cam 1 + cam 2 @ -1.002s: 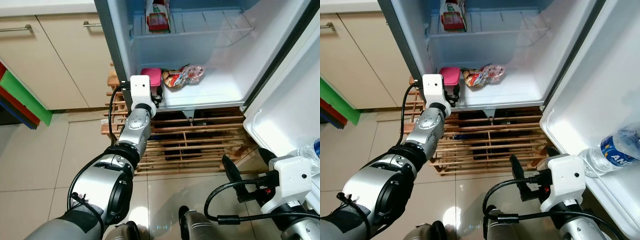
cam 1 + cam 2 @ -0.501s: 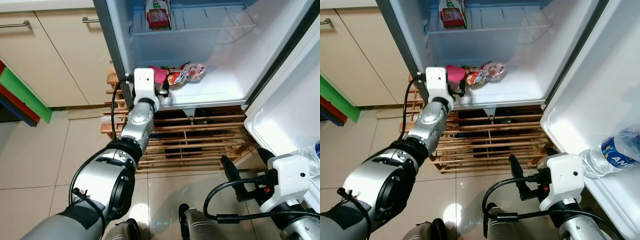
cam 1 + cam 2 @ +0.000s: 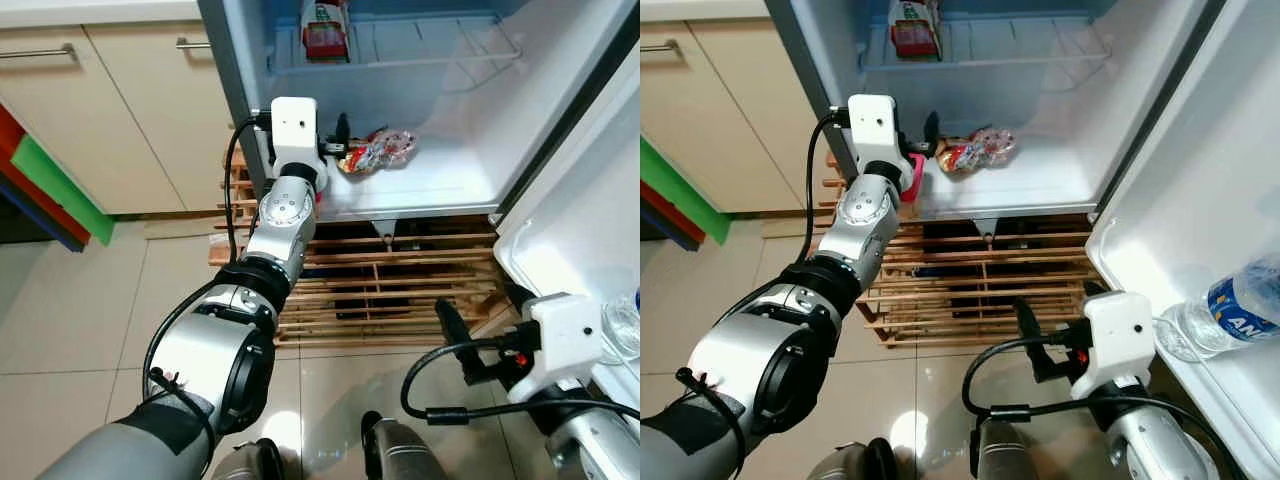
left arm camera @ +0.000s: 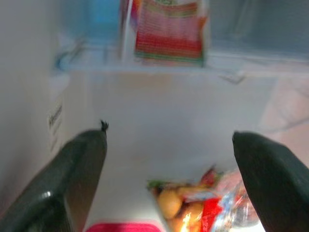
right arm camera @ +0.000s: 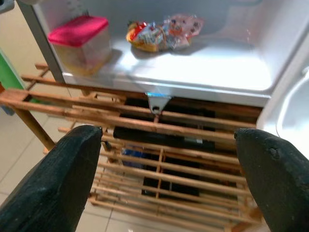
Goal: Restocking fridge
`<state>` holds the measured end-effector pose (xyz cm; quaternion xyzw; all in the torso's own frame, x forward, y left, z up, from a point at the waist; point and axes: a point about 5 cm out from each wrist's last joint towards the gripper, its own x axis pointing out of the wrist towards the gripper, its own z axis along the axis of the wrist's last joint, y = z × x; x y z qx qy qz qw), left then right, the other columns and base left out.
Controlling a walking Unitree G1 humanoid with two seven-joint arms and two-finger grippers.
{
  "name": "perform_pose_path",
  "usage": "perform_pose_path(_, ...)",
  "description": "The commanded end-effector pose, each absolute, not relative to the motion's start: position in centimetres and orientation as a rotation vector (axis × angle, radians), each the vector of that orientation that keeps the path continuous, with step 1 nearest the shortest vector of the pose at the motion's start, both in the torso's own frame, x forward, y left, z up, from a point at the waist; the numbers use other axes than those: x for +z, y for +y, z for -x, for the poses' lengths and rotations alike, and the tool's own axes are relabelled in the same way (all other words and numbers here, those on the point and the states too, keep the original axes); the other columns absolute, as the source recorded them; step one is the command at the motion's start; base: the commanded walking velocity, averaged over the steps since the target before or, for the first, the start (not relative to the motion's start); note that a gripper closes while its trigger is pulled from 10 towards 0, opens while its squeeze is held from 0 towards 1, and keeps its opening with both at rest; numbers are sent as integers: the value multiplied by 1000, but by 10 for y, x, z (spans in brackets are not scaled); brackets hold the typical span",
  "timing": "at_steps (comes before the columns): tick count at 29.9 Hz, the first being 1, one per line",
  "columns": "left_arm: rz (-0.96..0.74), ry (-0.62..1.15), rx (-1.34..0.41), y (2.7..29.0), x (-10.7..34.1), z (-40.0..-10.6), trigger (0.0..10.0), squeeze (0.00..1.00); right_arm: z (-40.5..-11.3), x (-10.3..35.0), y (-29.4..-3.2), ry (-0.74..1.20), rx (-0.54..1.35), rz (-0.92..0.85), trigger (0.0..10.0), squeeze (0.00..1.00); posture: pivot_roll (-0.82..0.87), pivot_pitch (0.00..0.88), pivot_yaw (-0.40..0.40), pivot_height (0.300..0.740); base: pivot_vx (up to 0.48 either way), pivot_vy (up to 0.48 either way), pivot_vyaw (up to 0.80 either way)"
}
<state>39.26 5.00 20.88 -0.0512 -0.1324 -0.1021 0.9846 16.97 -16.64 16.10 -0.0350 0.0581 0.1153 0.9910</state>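
Inside the open fridge (image 3: 470, 150), on its bottom floor near the left wall, a pink-lidded container (image 5: 79, 41) sits with a colourful snack bag (image 5: 161, 31) just to its right and a carton (image 3: 325, 30) on the wire shelf above. Above that container hovers the left gripper (image 4: 169, 169), fingers spread wide and holding nothing. Below the fridge, before the wooden rack (image 5: 159, 159), the right gripper (image 5: 169, 169) likewise gapes empty, and a water bottle (image 3: 1230, 310) lies in the fridge's door shelf.

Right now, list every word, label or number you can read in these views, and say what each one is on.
"AN": start of a cut-off word on the blue label of the water bottle in the fridge door.
Carton on the upper shelf: red and green label, print too blurred to read.
Snack bag on the fridge floor: print too small to read.
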Motion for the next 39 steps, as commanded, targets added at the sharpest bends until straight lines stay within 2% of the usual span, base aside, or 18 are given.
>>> perform_pose_path(1, 122, -302, -250, 48, 212, -387, 10000, 184, -173, 160, -166, 105, 235, 75, 10000, 0, -306, 124, 75, 740, 0, 0, 0)
perform_pose_path(4, 127, -322, -271, 47, 216, -385, 10000, 184, -178, 159, -166, 97, 237, 74, 10000, 0, -299, 114, 76, 740, 0, 0, 0)
perform_pose_path(5, 132, -344, -300, 45, 220, -382, 10000, 0, -181, 159, -165, 88, 240, 73, 10000, 0, -284, 98, 79, 740, 0, 0, 0)
perform_pose_path(7, 156, -391, -429, 37, 234, -365, 10000, 0, -191, 159, -164, 62, 247, 64, 10000, 0, -257, 67, 86, 740, 0, 0, 0)
perform_pose_path(8, 156, -391, -429, 37, 234, -365, 10000, 0, -191, 159, -164, 62, 247, 64, 10000, 0, -257, 67, 86, 740, 0, 0, 0)
perform_pose_path(9, 121, -379, -539, 32, 234, -354, 10000, 0, -201, 158, -166, 48, 237, 43, 10000, 0, -227, 32, 96, 740, 0, 0, 0)
perform_pose_path(11, 112, -361, -571, 32, 231, -351, 10000, 0, -207, 157, -167, 44, 230, 33, 10000, 0, -213, 9, 101, 740, 0, 0, 0)
perform_pose_path(13, 91, -320, -621, 41, 223, -342, 10000, 0, -217, 159, -171, 20, 204, 6, 10000, 0, -201, 0, 108, 740, 0, 0, 0)
perform_pose_path(15, 85, -248, -643, 61, 211, -330, 10000, 0, -231, 160, -177, -5, 166, -26, 10000, 0, -166, 0, 110, 740, 0, 0, 0)
perform_pose_path(18, 81, -220, -673, 65, 207, -321, 10000, 0, -237, 159, -179, -8, 159, -32, 10000, 0, -143, 0, 104, 740, 0, 0, 0)
perform_pose_path(21, 120, -174, -717, 70, 205, -294, 10000, 0, -247, 153, -176, -15, 175, -48, 10000, 0, -100, 0, 87, 740, 0, 0, 0)
perform_pose_path(26, 138, -162, -572, 89, 200, -295, 10000, 0, -265, 152, -182, -31, 151, -57, 10000, 0, -70, 0, 68, 740, 0, 0, 0)
perform_pose_path(29, 133, -165, -506, 98, 201, -300, 10000, 0, -275, 153, -179, -35, 162, -43, 10000, 0, -64, 0, 63, 740, 0, 480, -588)
perform_pose_path(36, 83, -118, -441, 104, 189, -309, 10000, 0, -281, 148, -172, -44, 182, -40, 10000, 0, -74, 0, 65, 740, 0, 480, -773)
perform_pose_path(39, 44, -94, -382, 108, 183, -316, 10000, 0, -279, 144, -170, -38, 186, -37, 10000, 0, -79, 0, 68, 740, 0, 160, 0)
